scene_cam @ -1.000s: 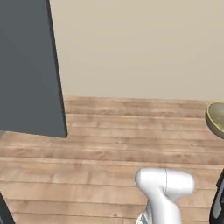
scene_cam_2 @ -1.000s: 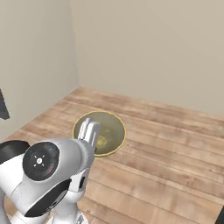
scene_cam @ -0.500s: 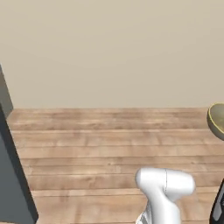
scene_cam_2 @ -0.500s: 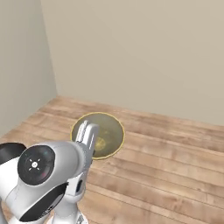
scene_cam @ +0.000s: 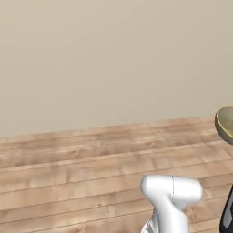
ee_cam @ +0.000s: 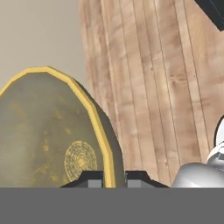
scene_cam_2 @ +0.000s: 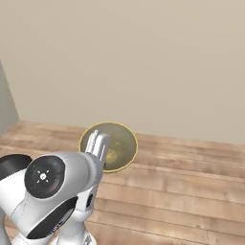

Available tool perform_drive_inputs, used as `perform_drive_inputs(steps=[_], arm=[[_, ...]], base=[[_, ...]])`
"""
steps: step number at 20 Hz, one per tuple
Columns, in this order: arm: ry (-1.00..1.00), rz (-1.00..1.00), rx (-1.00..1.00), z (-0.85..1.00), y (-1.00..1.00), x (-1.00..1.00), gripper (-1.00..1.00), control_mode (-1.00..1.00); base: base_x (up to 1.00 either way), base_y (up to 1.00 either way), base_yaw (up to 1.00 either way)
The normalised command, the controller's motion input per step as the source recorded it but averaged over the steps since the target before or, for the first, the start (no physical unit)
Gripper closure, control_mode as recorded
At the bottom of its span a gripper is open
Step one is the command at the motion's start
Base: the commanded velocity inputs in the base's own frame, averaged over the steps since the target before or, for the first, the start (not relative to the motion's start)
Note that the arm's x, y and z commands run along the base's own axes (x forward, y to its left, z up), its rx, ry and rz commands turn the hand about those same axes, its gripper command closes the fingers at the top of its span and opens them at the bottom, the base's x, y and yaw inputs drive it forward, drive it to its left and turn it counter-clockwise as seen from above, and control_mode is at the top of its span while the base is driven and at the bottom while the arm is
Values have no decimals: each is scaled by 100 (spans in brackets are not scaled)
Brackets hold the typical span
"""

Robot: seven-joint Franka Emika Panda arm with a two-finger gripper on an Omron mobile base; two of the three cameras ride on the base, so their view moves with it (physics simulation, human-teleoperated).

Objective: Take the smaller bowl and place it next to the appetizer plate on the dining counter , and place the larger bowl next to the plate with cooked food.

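In the left base view my white arm rises at the lower right, and at the right edge of the frame, about mid-height, a slice of the bowl [scene_cam: 225,124] pokes in: a tan-gold curve with a paler yellow rim, cut off by the frame, hanging above the wooden plank floor [scene_cam: 82,159] with the plain beige wall [scene_cam: 113,59] behind it. In the right base view the bowl [scene_cam_2: 117,146] sits just left of centre, right at the end of my hand; my fingers [scene_cam_2: 98,143] lie against its left rim, and the bowl faces the camera with its open side, so I see a round dull olive-gold inside, a thin bright yellow edge all around, and a faint lighter mark near the middle. It is off the floor, with the planks and the base of the wall showing behind it. In the hand view the bowl [ee_cam: 48,131] takes up the lower left of the frame, tilted on edge so its rim runs as a yellow arc from the upper left down to the bottom centre; my fingers [ee_cam: 110,180] are clamped on that rim, one dark tip on the inner side and one on the outer, with the yellow edge passing between them. The inside is mottled tan-gold with a pale circular ring pattern at its centre, and the outer wall is a darker grey-brown. I cannot tell which of the two bowls this is. To the right run the floor planks.
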Motion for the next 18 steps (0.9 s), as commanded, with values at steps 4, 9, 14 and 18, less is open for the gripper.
perform_drive_inputs(steps=[4,9,14,18], arm=[[0,0,0,0,0,0,100,100],[0,0,0,0,0,0,100,100],[0,0,0,0,0,0,100,100],[0,0,0,0,0,0,100,100]], base=[[100,1,-45],[97,33,-64],[86,50,-71],[100,67,-65]])
